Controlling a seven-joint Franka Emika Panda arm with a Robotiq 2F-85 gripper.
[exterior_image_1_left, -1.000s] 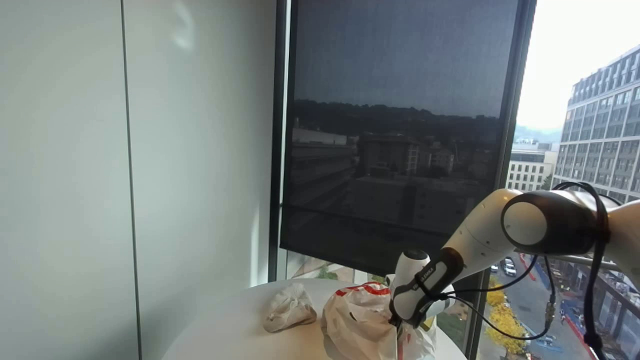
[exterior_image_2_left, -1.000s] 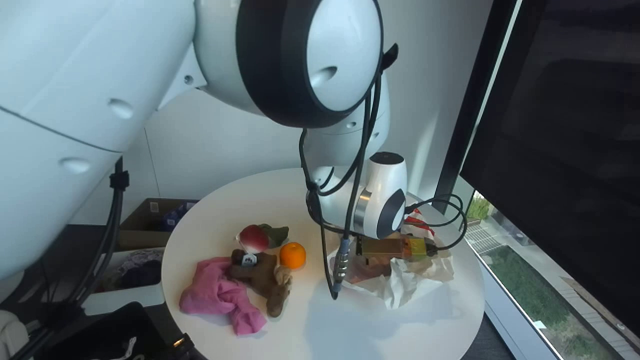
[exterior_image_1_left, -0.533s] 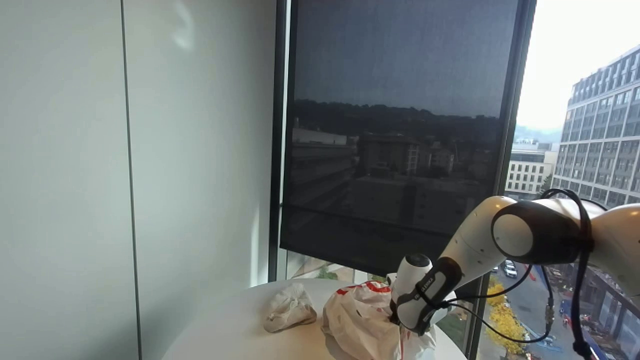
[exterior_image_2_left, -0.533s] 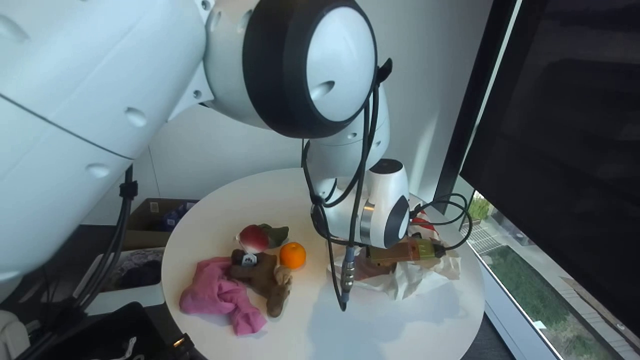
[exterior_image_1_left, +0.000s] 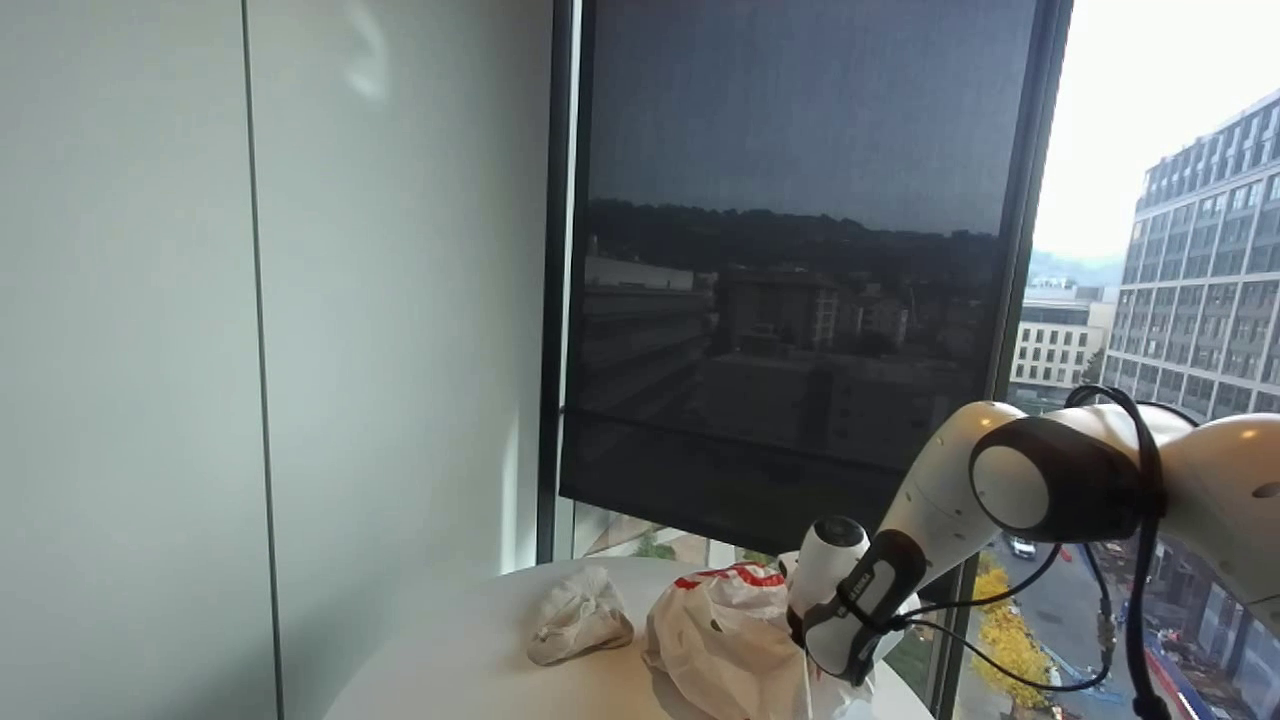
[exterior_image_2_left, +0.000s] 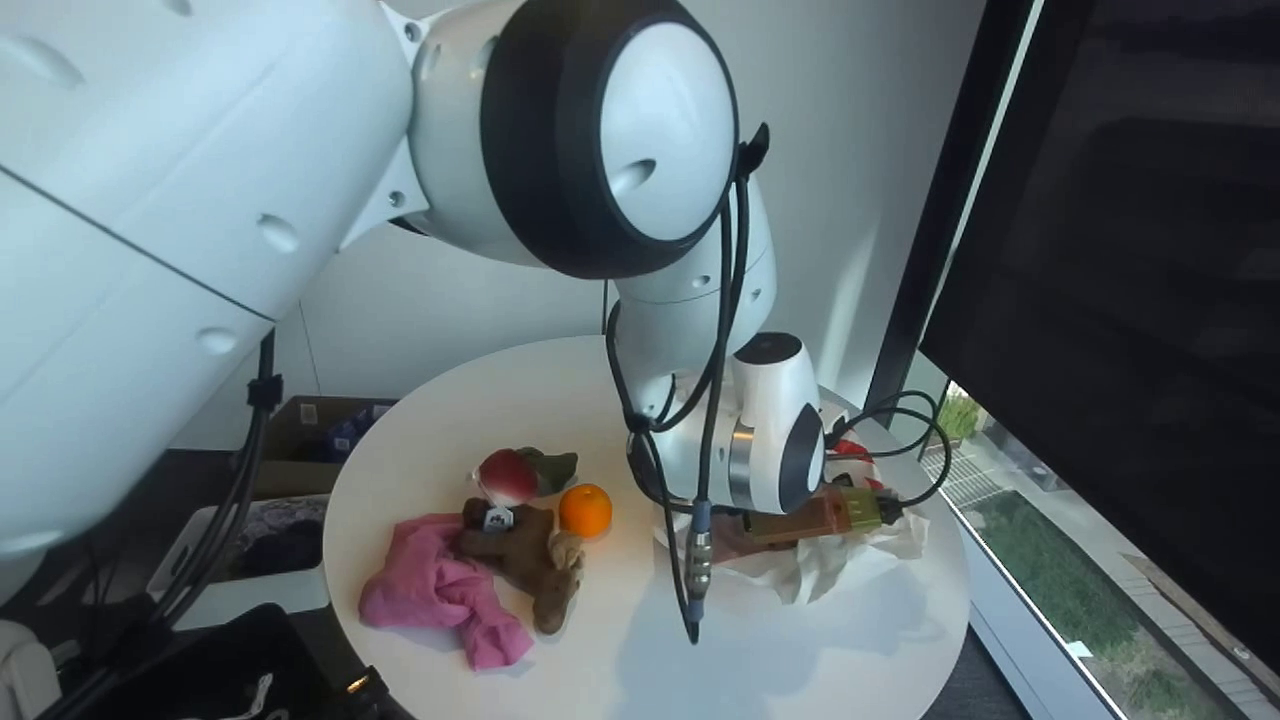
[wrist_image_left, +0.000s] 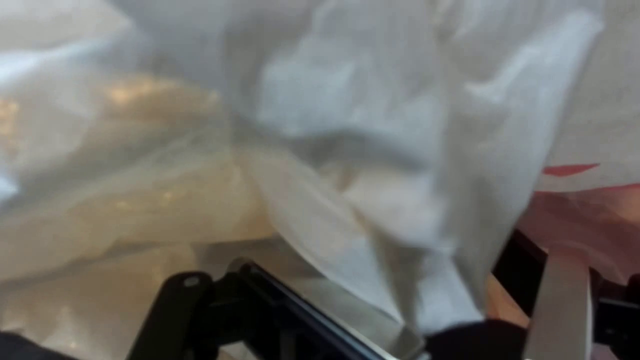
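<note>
A large white plastic bag with red print lies crumpled on the round white table. It also shows under my hand in an exterior view and fills much of the wrist view. My gripper points down into the bag. Its fingers are apart, one at lower left and one at right, with folds of white plastic between them. In both exterior views the fingertips are hidden by the bag and the hand. A tan shape shows through the plastic at left. What else the bag holds is unclear.
A small crumpled white bag lies beside the large one. An orange, a red-and-white round item, a green item, a brown plush toy and a pink cloth lie on the table. A cardboard box stands behind.
The arm has come down, and the hand has moved slightly down and to the right in both exterior views. The bag has shifted only slightly. The other items have not moved.
</note>
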